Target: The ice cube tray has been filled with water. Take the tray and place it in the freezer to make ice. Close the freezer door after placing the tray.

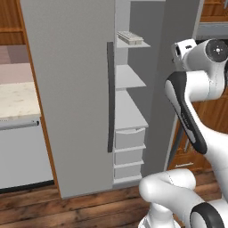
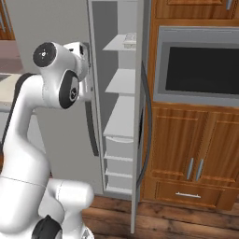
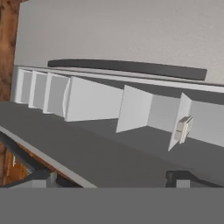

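Observation:
The ice cube tray [image 1: 130,37] lies flat on the top white shelf inside the freezer [image 1: 129,111]; it also shows as a small pale block [image 2: 130,39] and edge-on [image 3: 183,129]. The freezer door [image 2: 140,140] stands swung open, its dark handle [image 2: 148,130] facing right and its grey inner face [image 3: 87,148] close beneath the hand. My gripper [image 3: 111,178] is open with nothing between its fingertips [image 3: 177,176], held outside the compartment at top-shelf height and well apart from the tray. The white hand [image 1: 181,50] sits beside the open door.
The wider fridge door [image 1: 71,89] is shut, with a long dark handle [image 1: 110,95]. White drawers [image 1: 129,151] fill the freezer's bottom. A counter and grey dishwasher [image 1: 18,151] stand left; a wall oven [image 2: 200,70] and wooden cabinets [image 2: 196,158] stand right.

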Controlling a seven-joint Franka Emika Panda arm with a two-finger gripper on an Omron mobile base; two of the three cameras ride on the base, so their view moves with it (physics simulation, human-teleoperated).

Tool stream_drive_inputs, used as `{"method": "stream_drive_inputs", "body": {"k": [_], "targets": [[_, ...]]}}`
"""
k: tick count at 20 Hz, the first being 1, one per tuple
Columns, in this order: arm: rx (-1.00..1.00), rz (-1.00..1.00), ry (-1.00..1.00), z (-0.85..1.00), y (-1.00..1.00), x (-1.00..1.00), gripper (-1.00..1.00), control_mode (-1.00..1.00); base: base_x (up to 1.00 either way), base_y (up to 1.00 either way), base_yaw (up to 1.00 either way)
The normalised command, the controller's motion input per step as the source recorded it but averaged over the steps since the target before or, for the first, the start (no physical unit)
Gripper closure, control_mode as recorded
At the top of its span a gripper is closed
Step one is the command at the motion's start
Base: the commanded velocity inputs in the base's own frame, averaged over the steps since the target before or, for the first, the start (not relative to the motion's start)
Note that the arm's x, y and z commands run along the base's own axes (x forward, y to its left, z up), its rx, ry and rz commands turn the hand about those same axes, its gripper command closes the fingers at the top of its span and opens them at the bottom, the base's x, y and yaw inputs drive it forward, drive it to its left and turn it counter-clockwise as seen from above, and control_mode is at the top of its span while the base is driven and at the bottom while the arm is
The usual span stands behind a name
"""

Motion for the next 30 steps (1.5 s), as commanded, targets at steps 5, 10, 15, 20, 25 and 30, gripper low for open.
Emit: {"method": "stream_drive_inputs", "body": {"k": [5,10,15,20,25,30], "targets": [[0.0,0.0,0.0,-0.03,-0.17,-0.82,-1.0,-1.0,0.0,0.0,0.0],[0.01,0.0,-0.02,-0.03,-0.42,-0.86,-1.0,-1.0,0.0,0.0,0.0],[0.03,0.05,-0.06,-0.01,-0.5,-0.47,-1.0,-1.0,0.0,0.0,0.0],[0.07,0.04,-0.02,0.0,-0.51,-0.13,-1.0,-1.0,0.0,0.0,0.0],[0.07,0.03,0.0,-0.05,-0.49,-0.02,-1.0,-1.0,0.0,0.0,0.0],[0.07,0.03,0.0,-0.06,-0.38,0.0,-1.0,-1.0,0.0,0.0,0.0]]}}
